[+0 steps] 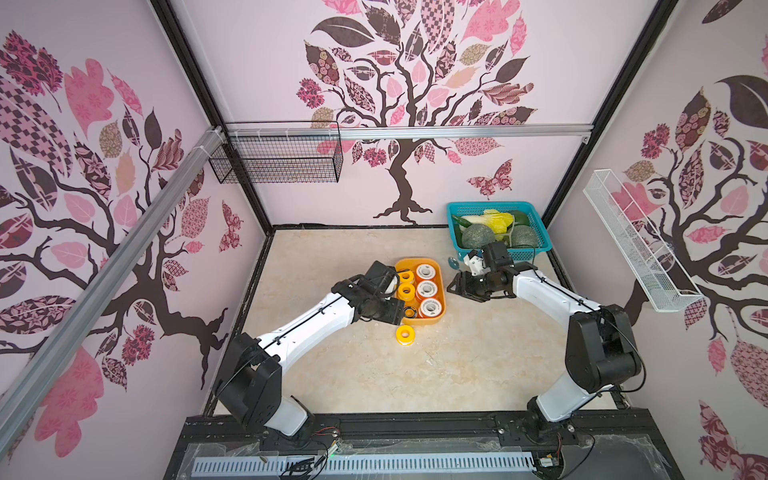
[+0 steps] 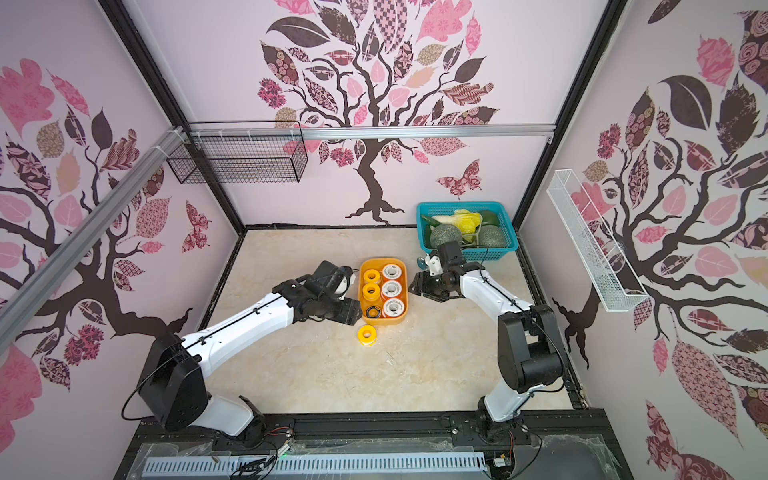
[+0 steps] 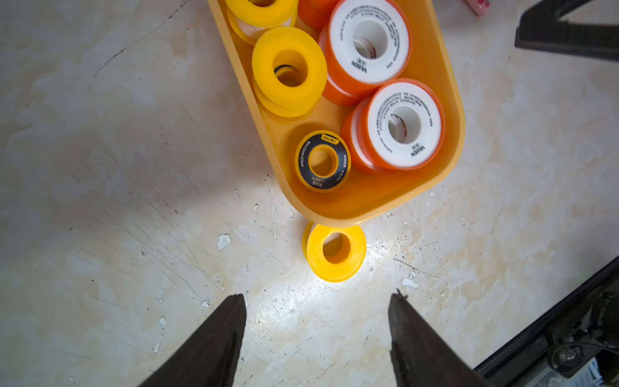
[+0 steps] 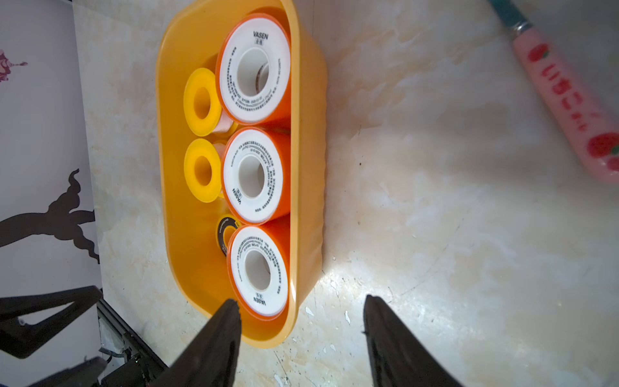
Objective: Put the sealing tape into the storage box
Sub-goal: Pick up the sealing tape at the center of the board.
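Inside the storage box (image 3: 368,207), stacked spools (image 3: 338,50) mostly hide those underneath.

The storage box (image 1: 420,321) is set in the middle of the table (image 1: 332,374), with three big sealing tape spools (image 1: 427,289) lined down its right side and smaller spools (image 1: 406,291) down its left. One lone spool (image 1: 405,335) is left on the table just in front of the box. A basket (image 1: 490,205) is placed behind it to the right, with a spoon (image 4: 566,100) laid between.

One shallow yellow-orange plastic tub (image 3: 365,204) shows three white-faced orange-rimmed tape spools (image 3: 405,125), two all-yellow plastic spools (image 3: 289,68) and one small black-ringed yellow spool (image 3: 322,160); a third all-yellow spool (image 1: 404,335) lies at its six o'clock.
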